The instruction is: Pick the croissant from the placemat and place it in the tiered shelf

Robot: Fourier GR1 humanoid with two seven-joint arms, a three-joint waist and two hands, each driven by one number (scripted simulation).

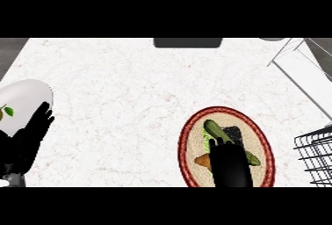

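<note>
Nearest the view: right hand (230, 165), coming in from the near edge of the worktop (130, 88) and lying over the middle of the oval woven placemat (259, 136), which sits at the near right. The croissant (202, 161) is on the placemat's near-left part, only its orange-brown left tip showing; the rest is under the hand. Whether the hand has closed on it cannot be told from this view. A long green vegetable, cucumber-like (214, 128), runs diagonally across the mat and passes under the hand too, beside a small dark flat item (235, 133). Judgement: step in hand is the grasp. To do it well, close on the croissant alone, keep off the cucumber that lies just beside it, and lift straight up before any sideways travel so the mat is not dragged. Tiered shelf (316, 158), wire-framed with white boards, stands at the far right, beyond a black wire basket; the path to it is forward and to the right, so the basket's wire rim is the thing to clear. The shelf's white slanted panel (295, 61) occupies the far right corner. Most open room lies centre and far-left. Left hand (29, 138) rests at the near left edge, fingers straight and up, holding nothing, just in front of a white plate (26, 101)
</note>
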